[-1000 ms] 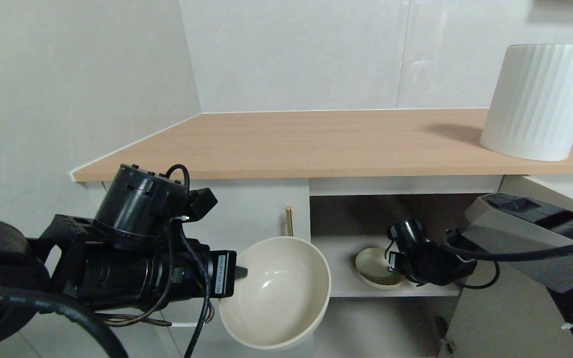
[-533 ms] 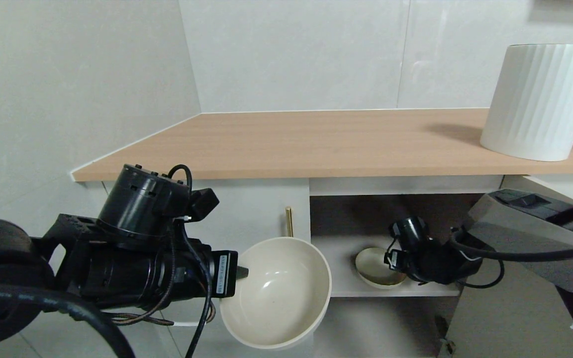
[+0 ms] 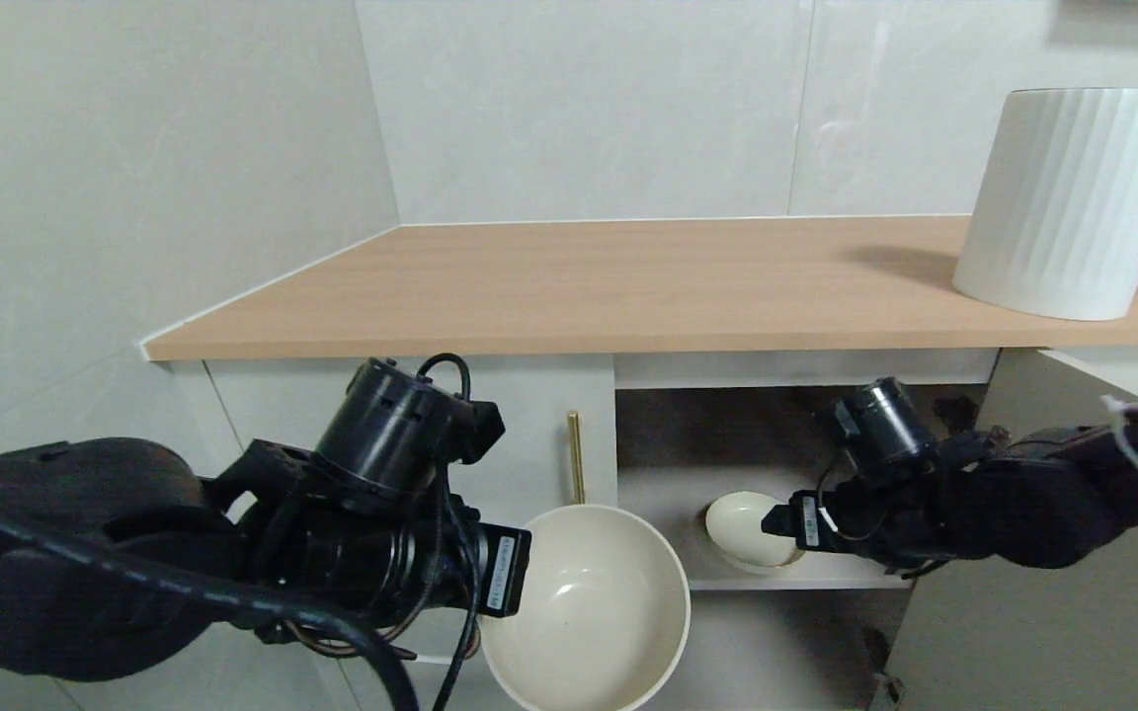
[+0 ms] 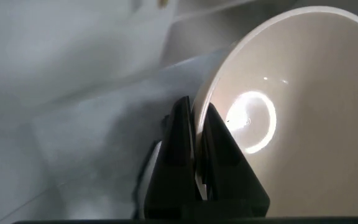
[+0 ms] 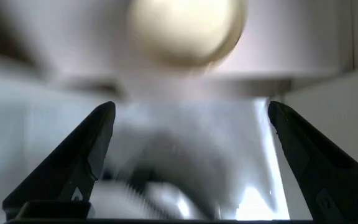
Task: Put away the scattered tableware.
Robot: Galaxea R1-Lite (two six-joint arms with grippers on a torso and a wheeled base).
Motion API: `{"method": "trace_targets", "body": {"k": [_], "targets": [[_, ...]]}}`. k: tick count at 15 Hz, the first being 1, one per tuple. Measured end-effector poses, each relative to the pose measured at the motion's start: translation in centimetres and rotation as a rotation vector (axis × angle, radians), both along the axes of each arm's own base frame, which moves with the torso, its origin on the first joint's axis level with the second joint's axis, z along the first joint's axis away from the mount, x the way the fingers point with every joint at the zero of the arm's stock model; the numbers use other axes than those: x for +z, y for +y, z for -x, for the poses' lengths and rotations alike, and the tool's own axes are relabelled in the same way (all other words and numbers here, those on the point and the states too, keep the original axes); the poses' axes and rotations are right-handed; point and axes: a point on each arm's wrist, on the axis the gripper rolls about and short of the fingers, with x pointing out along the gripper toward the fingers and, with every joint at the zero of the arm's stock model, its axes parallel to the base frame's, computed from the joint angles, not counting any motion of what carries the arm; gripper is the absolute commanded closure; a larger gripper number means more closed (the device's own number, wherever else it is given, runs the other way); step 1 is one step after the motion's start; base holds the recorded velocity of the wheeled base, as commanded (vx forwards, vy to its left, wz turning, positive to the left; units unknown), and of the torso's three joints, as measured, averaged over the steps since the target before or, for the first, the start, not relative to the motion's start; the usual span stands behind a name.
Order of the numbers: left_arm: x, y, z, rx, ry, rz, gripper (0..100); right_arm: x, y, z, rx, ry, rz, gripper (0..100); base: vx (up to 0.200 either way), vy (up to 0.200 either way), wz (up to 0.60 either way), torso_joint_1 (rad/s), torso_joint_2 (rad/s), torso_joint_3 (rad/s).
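1. Large bowl [image 3: 589, 612]: rigid, glossy, probably slippery and breakable; left tool [image 4: 194, 112] pinches its thin rim, the best hold, just outside the shelf [image 3: 663, 489].
2. Small bowl [image 3: 747, 528]: rests on the shelf; right tool [image 5: 189, 112] gapes wide, empty, before the shelf.

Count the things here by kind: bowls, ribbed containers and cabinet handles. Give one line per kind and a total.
Bowls: 2, the large bowl in the left gripper and the small bowl on the shelf.
White ribbed container: 1, on the countertop.
Gold cabinet handle: 1.
Total: 4.
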Motion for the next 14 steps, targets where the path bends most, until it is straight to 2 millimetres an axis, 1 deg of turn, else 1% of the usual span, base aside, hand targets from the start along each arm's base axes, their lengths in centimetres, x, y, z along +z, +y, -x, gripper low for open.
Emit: {"method": "trace_targets", "body": {"k": [2,4,6,7,8,10,14], "targets": [[-1.9,-1.2,0.0,0.009,-0.002,-0.110,100,3.4,1.1,4.4,0.129,0.015,-0.022,0,0.000,0.000,0.00,0.000,0.00,0.000],[-2.8,-1.9,0.2,-0.011,0.016,-0.135,100,5.4,2.2,7.7,0.239,0.008,-0.039,0,0.000,0.000,0.00,0.000,0.00,0.000],[-3.2,-2.6,0.5,-0.034,0.025,-0.146,100,6.3,3.2,9.8,0.319,-0.008,-0.053,0,0.000,0.000,0.00,0.000,0.00,0.000],[-3.4,-2.8,0.7,-0.044,0.028,-0.148,100,6.4,3.7,10.6,0.355,-0.006,-0.052,0,0.000,0.000,0.00,0.000,0.00,0.000],[-3.4,-3.0,0.8,-0.049,0.029,-0.148,100,6.3,4.1,11.0,0.375,-0.002,-0.051,0,0.000,0.000,0.00,0.000,0.00,0.000],[-3.3,-3.2,1.0,-0.059,0.026,-0.146,100,5.8,4.6,11.1,0.387,0.015,-0.042,0,0.000,0.000,0.00,0.000,0.00,0.000],[-2.4,-3.4,1.9,-0.075,-0.003,-0.129,100,4.1,6.1,10.1,0.372,0.037,-0.039,0,0.000,0.000,0.00,0.000,0.00,0.000]]}}
